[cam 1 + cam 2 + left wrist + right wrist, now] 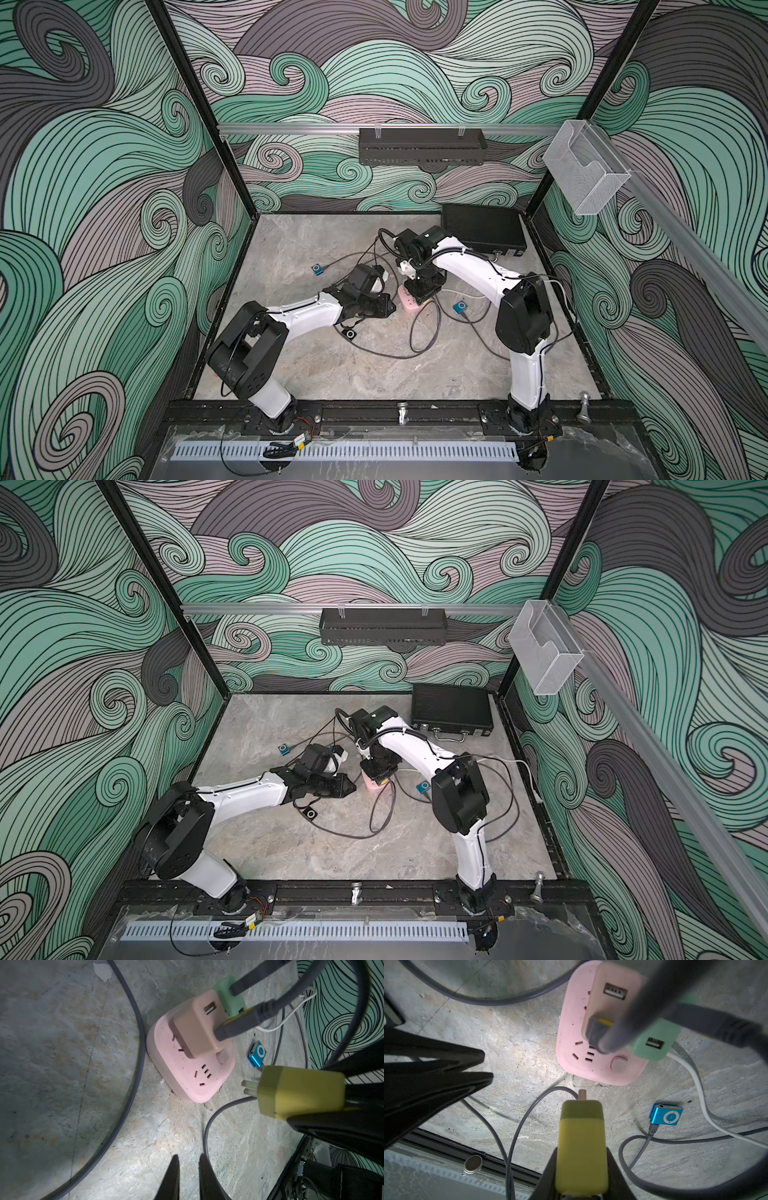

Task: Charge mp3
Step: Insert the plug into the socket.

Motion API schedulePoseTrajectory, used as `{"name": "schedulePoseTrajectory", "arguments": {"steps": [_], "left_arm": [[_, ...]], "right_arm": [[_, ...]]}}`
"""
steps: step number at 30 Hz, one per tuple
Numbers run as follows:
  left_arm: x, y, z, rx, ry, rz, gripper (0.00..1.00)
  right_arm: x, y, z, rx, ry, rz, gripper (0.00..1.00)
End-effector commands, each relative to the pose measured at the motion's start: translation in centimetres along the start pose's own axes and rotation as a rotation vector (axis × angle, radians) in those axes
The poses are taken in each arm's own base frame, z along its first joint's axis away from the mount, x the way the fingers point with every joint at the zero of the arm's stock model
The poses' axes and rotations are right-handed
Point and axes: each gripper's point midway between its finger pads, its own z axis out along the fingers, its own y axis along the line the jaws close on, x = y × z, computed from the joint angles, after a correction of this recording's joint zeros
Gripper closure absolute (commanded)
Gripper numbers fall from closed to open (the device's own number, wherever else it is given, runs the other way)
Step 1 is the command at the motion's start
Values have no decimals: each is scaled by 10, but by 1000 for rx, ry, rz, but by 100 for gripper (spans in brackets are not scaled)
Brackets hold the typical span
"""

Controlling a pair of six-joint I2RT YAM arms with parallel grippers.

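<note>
Front of desk (332,374): black mp3 (350,333) lies flat, grey cable running off it.
Left claw (188,1159): barely open, thin gap between the tips, nothing in it. Low over the desk, tips toward the pink power strip (187,1076), just short of it.
Right claw (581,1151): clamped on the yellow adapter (581,1126), one finger on each side. Prongs face the strip but are clear of it, adapter off the desk.
Strip sits mid-desk between the two claws. A beige adapter (199,1028) is plugged in with a grey USB cable in it, one USB port free. A green adapter (230,999) sits right behind it, also cabled.
Blue mp3 (666,1114): flat on the desk near the strip on the right-arm side, grey cable plugged in.
Second blue mp3 (318,269): further back on the left-arm side, cabled.
Back right corner: closed black case (482,232).
</note>
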Motion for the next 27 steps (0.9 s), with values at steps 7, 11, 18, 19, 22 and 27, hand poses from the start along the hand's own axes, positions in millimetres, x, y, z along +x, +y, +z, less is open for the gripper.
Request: {"name": "schedulePoseTrajectory", "arguments": {"steps": [7,11,18,19,22,27], "left_arm": [[-13,4,-3,-19,-18,10,82],[-13,6,-1,-27,-8,7,82],[-13,7,2,-30,2,7,82],[-14,6,2,-28,1,5,82],[-14,7,3,-30,6,5,82],[-13,9,5,-42,18,2,82]], "right_arm": [[-10,5,10,-10,28,-10,100],[-13,6,19,-5,50,-6,100],[-16,4,22,13,86,-7,100],[-16,3,22,20,88,-5,100],[-16,-1,21,34,92,5,100],[-11,-3,22,48,132,20,100]]}}
